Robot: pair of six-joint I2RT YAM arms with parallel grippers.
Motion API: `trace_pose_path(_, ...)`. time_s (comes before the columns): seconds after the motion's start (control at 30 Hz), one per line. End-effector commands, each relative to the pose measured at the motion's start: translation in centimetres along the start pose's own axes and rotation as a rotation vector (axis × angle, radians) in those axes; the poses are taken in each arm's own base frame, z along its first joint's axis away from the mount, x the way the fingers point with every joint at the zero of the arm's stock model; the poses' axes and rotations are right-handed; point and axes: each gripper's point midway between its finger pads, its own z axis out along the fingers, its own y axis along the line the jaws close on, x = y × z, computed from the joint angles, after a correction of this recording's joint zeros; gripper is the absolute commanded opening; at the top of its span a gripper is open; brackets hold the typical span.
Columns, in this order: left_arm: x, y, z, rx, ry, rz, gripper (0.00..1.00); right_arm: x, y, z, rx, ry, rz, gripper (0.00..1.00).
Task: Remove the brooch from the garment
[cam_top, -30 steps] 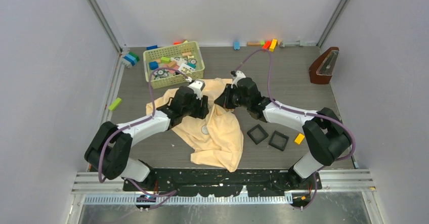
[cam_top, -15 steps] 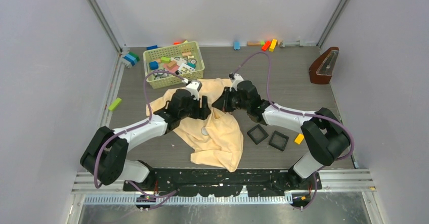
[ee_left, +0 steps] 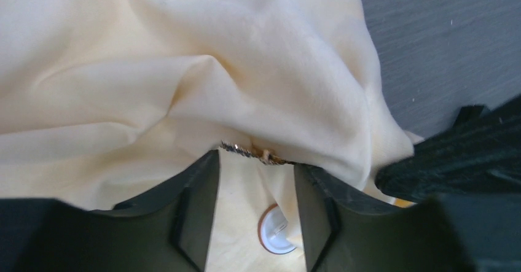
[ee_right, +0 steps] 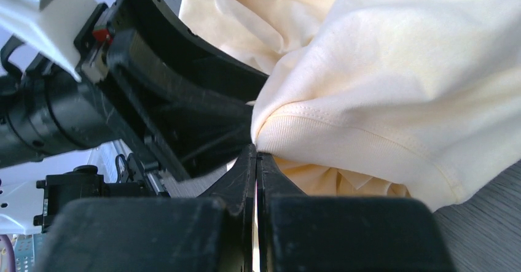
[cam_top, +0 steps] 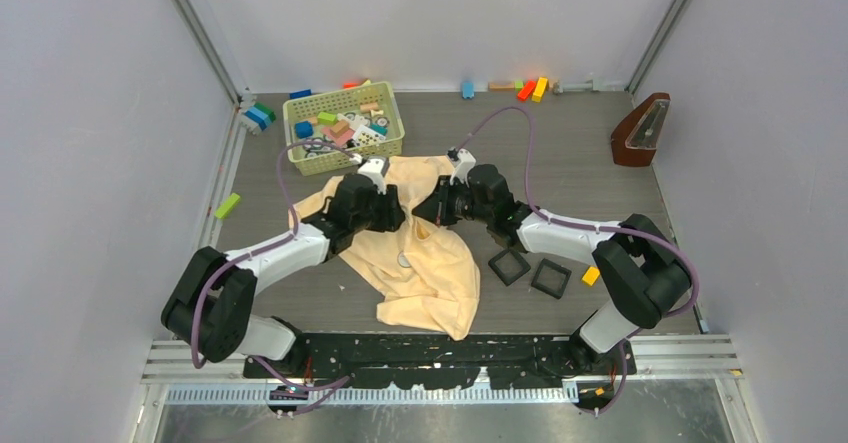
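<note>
L tool [ee_left: 255, 169] flanks brooch [ee_left: 253, 153] on garment [ee_left: 184, 69]; grey wood-grain table [ee_left: 442, 38], white walls [cam_top: 440, 13].

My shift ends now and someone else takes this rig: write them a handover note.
Left tool: open, tips either side of the brooch, no clear grip.
Right tool: shut on a ribbed edge of the garment.
Brooch: on a fold of the garment, between the two tools.
Done: fabric pinched, brooch straddled.
Left: close on the brooch and pull it free of the garment.
</note>
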Motion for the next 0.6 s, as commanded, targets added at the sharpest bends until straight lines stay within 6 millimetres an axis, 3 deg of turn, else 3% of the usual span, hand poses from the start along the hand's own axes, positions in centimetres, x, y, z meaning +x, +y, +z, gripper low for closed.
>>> trace_pose_path(0.0, -1.8, 1.5, -0.3, -0.020, -0.050, -0.097, 0.42, -1.8, 1.5, 0.0, -0.048, -0.079, -0.048, 0.01)
trace_pose_path(0.2, -2.0, 2.2, -0.8, -0.037, -0.063, -0.113, 0.25, -2.0, -0.5, 0.1, 0.056, -0.096, -0.034, 0.01)
trace_pose_path(0.57, -1.8, 1.1, -0.4, 0.023, -0.029, -0.095, 0.07, -1.7, -1.0, 0.5, 0.077, -0.078, -0.026, 0.01)
